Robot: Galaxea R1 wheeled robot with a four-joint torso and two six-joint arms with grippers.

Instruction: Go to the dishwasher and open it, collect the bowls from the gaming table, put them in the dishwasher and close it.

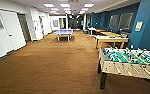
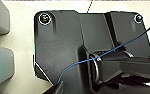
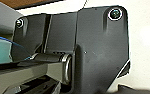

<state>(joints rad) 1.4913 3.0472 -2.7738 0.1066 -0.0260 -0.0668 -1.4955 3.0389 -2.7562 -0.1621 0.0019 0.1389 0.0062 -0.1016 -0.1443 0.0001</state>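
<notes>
A: What's here, counted, nearest first?
B: One foosball table (image 1: 129, 62) at the right, two yellow-wood tables (image 1: 111, 39) beyond it, one blue ping-pong table (image 1: 63, 32) far down the carpet (image 1: 53, 62).
A: End effectors? Bowls?
B: Grip state: cannot tell (fingers unseen). Bowls: cannot tell where.

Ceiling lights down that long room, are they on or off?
On. The ceiling light panels glow bright white in rows running down the room, and the brown carpet and the football table are evenly lit.
</notes>
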